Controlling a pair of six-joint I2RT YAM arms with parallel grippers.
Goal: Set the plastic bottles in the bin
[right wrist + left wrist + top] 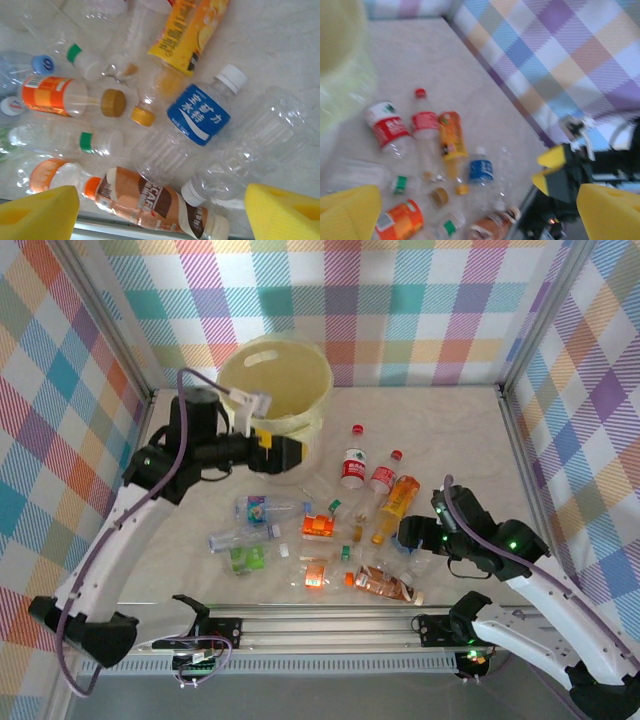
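Okay, top view first: we see the plastic bottles lying scattered on the table, lower middle of the frame. The bin stands upper left of centre, a big round pale yellow tub with a handle slot. The left gripper hovers just below the bin, jaws apart and empty. The right gripper sits at the right edge of the pile.

Left wrist view, blurred: yellow pads in the bottom corners are wide apart with nothing between them. The bin is a pale smear upper left, and the bottles lie below centre.

Right wrist view: the pads are spread in the bottom corners and clamp nothing. A blue-label bottle and a clear ribbed bottle lie just above them, and a brown-label bottle sits lower middle.

We judge these bottles empty and light. The walls look thin, so they should dent and spring back under a squeeze. They are smooth, slippery and round, so they can roll. Best hold is across the body mid-length, on the label band or ribs, not on the tapered neck. The caps look hard. The table is pale, matte and faintly marbled.
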